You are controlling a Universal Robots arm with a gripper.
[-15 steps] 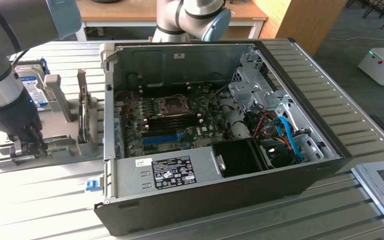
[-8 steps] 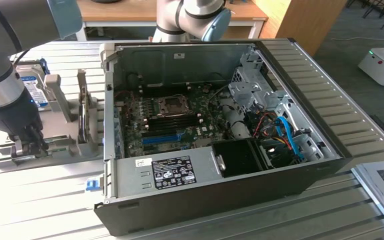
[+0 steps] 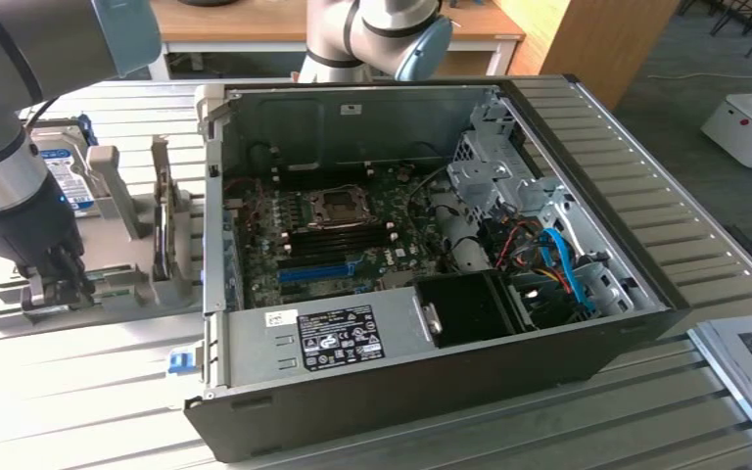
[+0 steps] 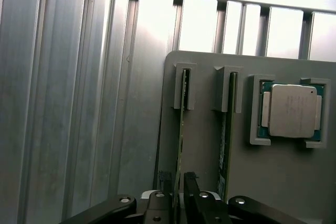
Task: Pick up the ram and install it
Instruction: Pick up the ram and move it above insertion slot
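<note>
Ram point(image 4: 180, 129) stands edgewise in its holder point(image 4: 205, 145) — inside the pincer point(image 4: 177, 182) — clamped or not, unclear

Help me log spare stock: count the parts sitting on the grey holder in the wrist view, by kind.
Ram sticks: 2
Processor: 1
Total: 3

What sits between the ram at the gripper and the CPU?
In the wrist view, a second ram stick stands on edge in its own slot.
</note>
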